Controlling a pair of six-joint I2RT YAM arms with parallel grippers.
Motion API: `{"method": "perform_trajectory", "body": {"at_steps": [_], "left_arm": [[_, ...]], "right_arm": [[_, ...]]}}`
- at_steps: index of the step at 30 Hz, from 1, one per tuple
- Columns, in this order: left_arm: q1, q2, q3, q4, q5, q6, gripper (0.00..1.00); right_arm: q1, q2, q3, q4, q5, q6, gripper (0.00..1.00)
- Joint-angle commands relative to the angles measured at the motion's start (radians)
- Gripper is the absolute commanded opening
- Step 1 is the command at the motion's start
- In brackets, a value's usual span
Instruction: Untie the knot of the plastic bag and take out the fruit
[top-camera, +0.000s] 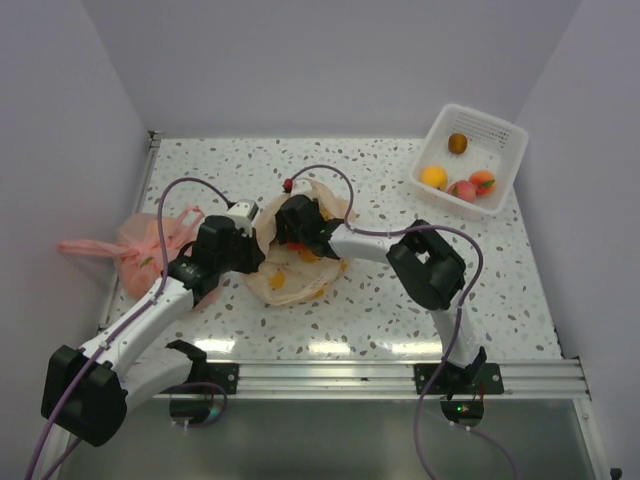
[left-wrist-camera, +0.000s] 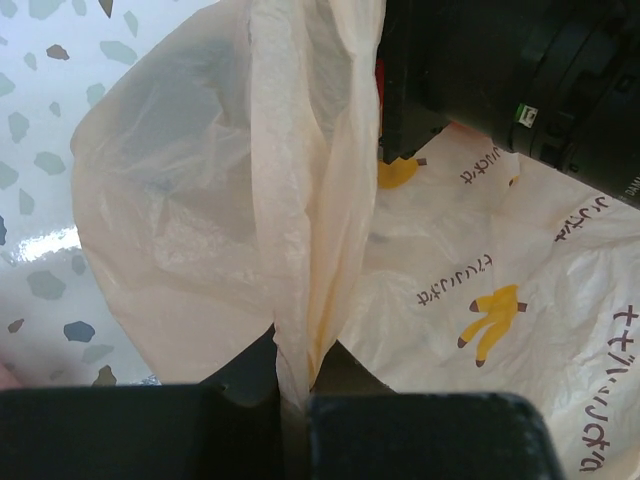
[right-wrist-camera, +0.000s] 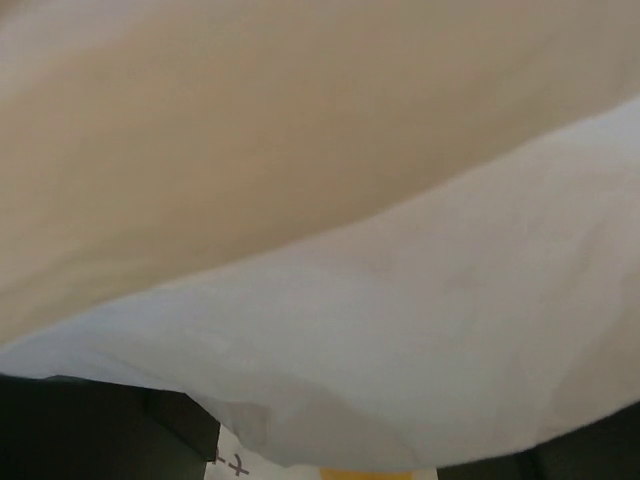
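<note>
Pale plastic bag (top-camera: 290, 285) lies slumped at the middle of the table, its film spread loose, and no tied knot shows in any view. The left gripper (left-wrist-camera: 295, 425) is pinched narrow on a gathered strip of the bag's film (left-wrist-camera: 300, 220), at the bag's 9 o'clock edge. The right gripper (top-camera: 297, 222) sits over the bag's 12 o'clock part; its own camera shows mostly peach and white film, and its jaws stand apart.

Judging by the slack mouth, the untying looks done or nearly so, and the fruit is the step in hand. Orange shapes (top-camera: 282, 280) show through the film. The next move likely calls for the left claw to keep the strip taut while the right one closes on a fruit without catching film.

Brown Japanese-style characters (left-wrist-camera: 440, 285) run beside yellow banana marks (left-wrist-camera: 490, 312); I cannot read them surely.

A white basket (top-camera: 505, 150) of fruit stands at 2 o'clock from the bag, a pink bag (top-camera: 140, 248) at 9 o'clock.
</note>
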Motion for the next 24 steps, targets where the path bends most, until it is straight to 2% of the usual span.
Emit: {"method": "perform_trajectory", "body": {"at_steps": [1,2,5,6,10,13,17,21,24], "left_arm": [[0.008,-0.014,-0.008,0.041,0.011,0.021,0.00],[0.008,-0.014,-0.008,0.041,0.006,0.021,0.00],[0.006,-0.012,-0.006,0.038,-0.003,0.020,0.00],[0.008,-0.012,-0.006,0.035,-0.006,0.020,0.00],[0.008,-0.012,-0.004,0.030,-0.023,0.020,0.00],[0.008,-0.009,-0.003,0.030,-0.029,0.020,0.00],[0.006,0.000,-0.001,0.026,-0.037,0.018,0.00],[0.008,0.000,-0.001,0.023,-0.041,0.018,0.00],[0.008,0.000,-0.001,0.019,-0.046,0.018,0.00]], "right_arm": [[-0.007,-0.040,-0.027,0.059,0.019,-0.002,0.64],[-0.007,-0.054,-0.045,0.065,0.014,-0.002,0.55],[-0.005,-0.128,-0.128,0.084,-0.027,-0.016,0.41],[-0.005,-0.152,-0.166,0.087,-0.045,-0.022,0.34],[0.004,-0.285,-0.220,0.064,-0.182,-0.098,0.24],[0.021,-0.376,-0.237,0.020,-0.258,-0.158,0.20],[0.022,-0.471,-0.231,-0.019,-0.442,-0.208,0.19],[0.021,-0.508,-0.147,-0.120,-0.626,-0.240,0.18],[0.013,-0.569,-0.125,-0.112,-0.593,-0.238,0.17]]}}
